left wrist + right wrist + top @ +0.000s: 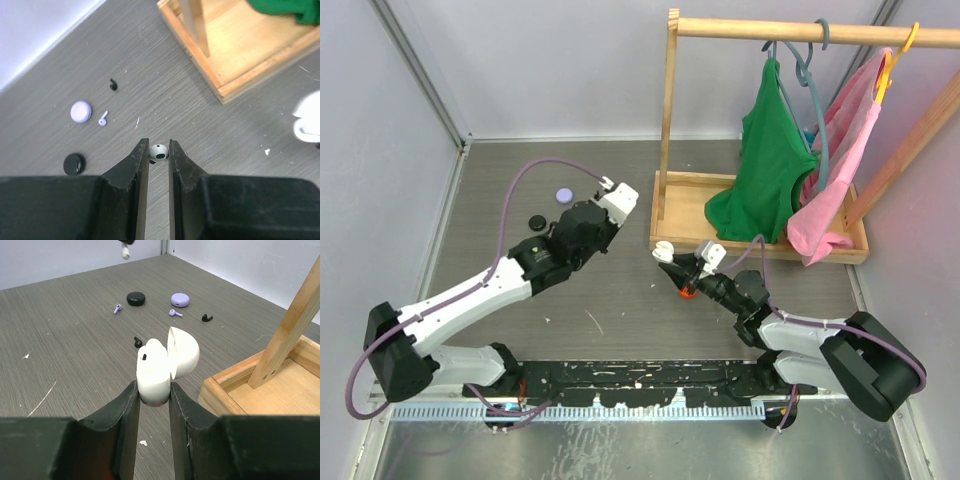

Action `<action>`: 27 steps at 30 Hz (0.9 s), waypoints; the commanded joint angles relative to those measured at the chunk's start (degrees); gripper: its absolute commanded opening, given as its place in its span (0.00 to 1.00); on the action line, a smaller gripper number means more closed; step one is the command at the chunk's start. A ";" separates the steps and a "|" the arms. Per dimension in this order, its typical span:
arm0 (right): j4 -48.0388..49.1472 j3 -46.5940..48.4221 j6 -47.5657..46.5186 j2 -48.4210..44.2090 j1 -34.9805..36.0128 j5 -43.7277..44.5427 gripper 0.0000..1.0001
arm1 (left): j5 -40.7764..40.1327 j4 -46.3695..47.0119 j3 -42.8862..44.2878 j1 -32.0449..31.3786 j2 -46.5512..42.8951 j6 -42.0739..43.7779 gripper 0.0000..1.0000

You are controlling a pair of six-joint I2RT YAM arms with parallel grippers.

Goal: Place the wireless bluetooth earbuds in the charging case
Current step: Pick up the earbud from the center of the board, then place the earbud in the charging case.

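My left gripper (159, 151) is shut on a tiny white earbud (159, 152), pinched at the very fingertips above the table. In the top view it (610, 188) is left of the rack. My right gripper (154, 390) is shut on the white charging case (155, 372), held upright with its lid (183, 352) open. The case also shows in the top view (664, 252) and at the right edge of the left wrist view (307, 120). The left gripper is up and to the left of the case, apart from it. The held earbud shows at the top of the right wrist view (126, 253).
On the table lie a lilac disc (81, 111), a black disc (74, 163), a lilac earbud (103, 119) and a black earbud (114, 84). A second black earbud (137, 342) lies just beyond the case. A wooden rack tray (680, 215) with green (770, 160) and pink (840, 170) clothes stands at right.
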 commanded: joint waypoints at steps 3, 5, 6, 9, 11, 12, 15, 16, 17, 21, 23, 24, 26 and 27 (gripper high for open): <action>1.76 2.73 1.19 -1.32 0.10 -0.77 0.01 | 2.72 7.51 -2.70 -5.68 -5.38 12.47 0.14; 1.64 2.88 1.65 -1.48 0.11 -0.92 0.01 | 3.48 9.12 -3.42 -7.38 -6.24 14.84 0.14; 1.52 2.97 1.73 -1.49 0.07 -0.97 0.01 | 4.12 9.59 -3.67 -8.14 -6.46 15.90 0.14; 0.94 3.25 2.09 -1.70 0.14 -0.97 0.01 | 5.68 11.91 -5.09 -10.50 -7.21 19.69 0.14; 0.69 3.35 2.39 -1.86 0.10 -1.05 0.01 | 6.77 14.47 -6.59 -12.15 -7.67 22.43 0.14; 0.55 3.39 2.48 -2.04 0.10 -1.13 0.01 | 7.11 15.73 -7.39 -12.99 -7.81 23.75 0.14; 0.46 3.46 2.85 -2.19 0.13 -1.15 0.01 | 7.08 19.23 -8.86 -15.11 -7.71 27.26 0.14; 0.37 3.57 2.95 -2.11 0.09 -1.27 0.01 | 6.91 20.15 -8.90 -15.65 -7.41 28.48 0.14; 0.33 3.66 3.12 -1.97 0.14 -1.44 0.01 | 6.55 20.79 -8.81 -16.10 -6.95 29.25 0.14; 0.30 4.00 3.65 -1.81 0.07 -2.23 0.01 | 6.02 22.87 -8.20 -17.82 -4.73 32.48 0.14; 0.19 4.02 3.75 -1.93 0.13 -2.37 0.01 | 5.81 24.21 -8.15 -18.69 -3.72 34.14 0.14; 0.20 4.04 3.78 -1.99 0.12 -2.34 0.01 | 5.85 24.82 -8.09 -19.03 -3.37 34.89 0.14; 0.05 4.03 3.79 -2.08 0.13 -2.29 0.01 | 6.22 25.83 -7.99 -19.62 -2.48 35.93 0.14; 0.15 4.02 3.80 -2.16 0.06 -2.34 0.01 | 6.48 26.20 -7.85 -19.67 -2.02 36.31 0.14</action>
